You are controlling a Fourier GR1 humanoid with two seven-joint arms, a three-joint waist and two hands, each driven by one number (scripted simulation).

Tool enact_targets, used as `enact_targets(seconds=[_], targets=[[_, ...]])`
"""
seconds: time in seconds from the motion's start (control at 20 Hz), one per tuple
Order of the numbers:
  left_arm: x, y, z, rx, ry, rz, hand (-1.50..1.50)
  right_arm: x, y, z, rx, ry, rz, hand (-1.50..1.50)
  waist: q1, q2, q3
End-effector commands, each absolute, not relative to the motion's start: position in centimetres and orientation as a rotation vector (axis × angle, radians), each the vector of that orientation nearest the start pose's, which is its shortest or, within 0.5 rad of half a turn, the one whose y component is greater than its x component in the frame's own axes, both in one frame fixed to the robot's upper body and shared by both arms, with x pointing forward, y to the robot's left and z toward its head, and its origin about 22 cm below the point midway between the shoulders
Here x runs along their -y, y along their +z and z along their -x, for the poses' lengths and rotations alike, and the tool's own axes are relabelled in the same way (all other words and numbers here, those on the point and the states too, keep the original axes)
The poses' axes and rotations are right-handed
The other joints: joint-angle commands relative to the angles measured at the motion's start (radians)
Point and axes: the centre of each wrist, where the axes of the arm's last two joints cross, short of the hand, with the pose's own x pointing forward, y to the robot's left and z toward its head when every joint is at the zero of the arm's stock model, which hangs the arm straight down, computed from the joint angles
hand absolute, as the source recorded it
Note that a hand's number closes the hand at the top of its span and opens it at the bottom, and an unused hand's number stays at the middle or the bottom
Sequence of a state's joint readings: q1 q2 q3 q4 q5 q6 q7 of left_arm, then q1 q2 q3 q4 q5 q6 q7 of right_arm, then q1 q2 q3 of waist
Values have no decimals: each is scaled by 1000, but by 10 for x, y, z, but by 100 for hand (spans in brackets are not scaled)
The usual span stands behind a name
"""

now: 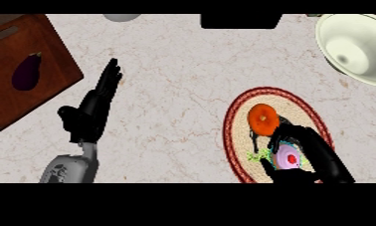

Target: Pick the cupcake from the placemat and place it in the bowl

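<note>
R hand [312, 153] curling round cupcake [288, 159], near-right on placemat [238, 120], beside orange fruit [263, 118]. Cupcake looking up w/ frosting top facing camera; long axis can't tell. Not lifted yet, judging by position; carrying to bowl [330, 31], far right, remaining. L hand [92, 110] resting open, left.

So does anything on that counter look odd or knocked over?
Nothing looks spilled or broken. The cupcake sits on the placemat beside an orange ball-shaped thing, with the right hand curled round it. The bowl stands upright, the eggplant lies on its board, and the left hand rests open.
</note>
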State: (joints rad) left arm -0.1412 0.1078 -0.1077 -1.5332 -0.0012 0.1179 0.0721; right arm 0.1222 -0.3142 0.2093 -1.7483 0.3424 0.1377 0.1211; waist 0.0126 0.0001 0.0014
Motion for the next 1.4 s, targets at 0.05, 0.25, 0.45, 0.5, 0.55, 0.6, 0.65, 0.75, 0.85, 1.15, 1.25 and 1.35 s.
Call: enact_targets(seconds=[0.05, 0.25, 0.45, 0.5, 0.55, 0.6, 0.65, 0.75, 0.85, 1.15, 1.25, 1.35], targets=[[-226, 26, -269, 1591, -107, -65, 0, 307, 58, -212, 1545, 906, 6, 150, -12, -2, 0], [-216, 26, -272, 1591, -94, -94, 0, 323, 71, -209, 1770, 823, -117, 150, -26, -3, 0], [-233, 28, -268, 1592, -97, -88, 0, 347, 104, -198, 1930, 820, -9, 150, -29, -5, -1], [-219, 29, -273, 1596, -103, -88, 0, 359, 123, -206, 1968, 805, 3, 150, -28, -3, -1], [-217, 35, -281, 1591, -92, -87, 0, 342, 136, -200, 2011, 812, 44, 150, -34, -4, -2], [-233, 12, -263, 1585, -91, -86, 0, 361, 136, -198, 2035, 797, 65, 150, -26, -3, -2], [-219, 25, -271, 1580, -110, -72, 0, 364, 152, -204, 2051, 783, 112, 150, -23, -3, -2], [-233, 24, -268, 1587, -108, -92, 0, 368, 175, -181, 2037, 795, 172, 150, -32, -5, -2], [-222, 30, -272, 1577, -96, -78, 0, 357, 205, -181, 2044, 810, 222, 150, -27, -4, -3], [-219, 39, -278, 1590, -118, -62, 0, 348, 263, -190, 2003, 744, 369, 150, -15, -2, -3], [-219, 42, -285, 1596, -115, -70, 0, 354, 260, -222, 1986, 705, 398, 150, -6, 1, -2], [-211, 38, -286, 1598, -115, -49, 0, 351, 287, -220, 1984, 676, 421, 150, -7, 0, -2]])
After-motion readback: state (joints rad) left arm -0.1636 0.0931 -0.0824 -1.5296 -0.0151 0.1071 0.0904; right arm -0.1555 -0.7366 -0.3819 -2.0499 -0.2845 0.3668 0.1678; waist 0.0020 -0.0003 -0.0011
